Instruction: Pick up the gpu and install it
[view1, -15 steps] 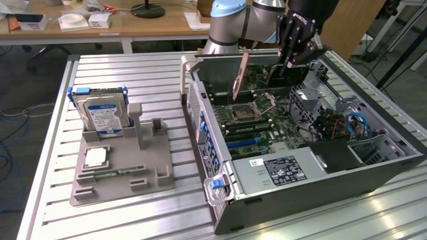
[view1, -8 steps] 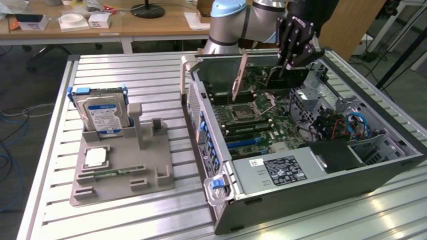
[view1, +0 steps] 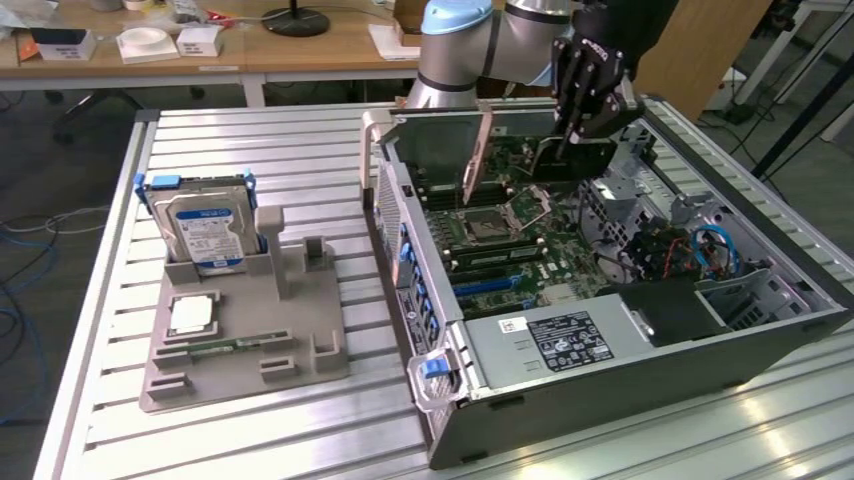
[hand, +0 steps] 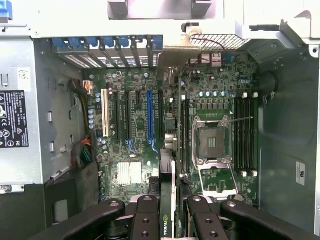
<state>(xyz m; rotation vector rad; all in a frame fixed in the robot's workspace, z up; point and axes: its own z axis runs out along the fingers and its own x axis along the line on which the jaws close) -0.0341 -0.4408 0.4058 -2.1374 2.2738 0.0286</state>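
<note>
Gripper (hand: 170, 225) is half closed, clamped on the gpu (hand: 168, 190), which stands edge-on over the motherboard (hand: 125, 145) near the far wall of the open computer case (view1: 747, 330), with case walls close around it. One gpu, one case and one hard drive (view1: 203, 228) are visible, the drive in a grey holder (view1: 240, 350) by the slatted metal table's (view1: 267, 140) edge at the exterior view's left. Wooden desks (view1: 307, 50) stand behind.

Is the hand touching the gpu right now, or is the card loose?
Touching. The wrist view shows the gpu edge-on between the fingers of the hand, which press on both its faces above the motherboard.
</note>
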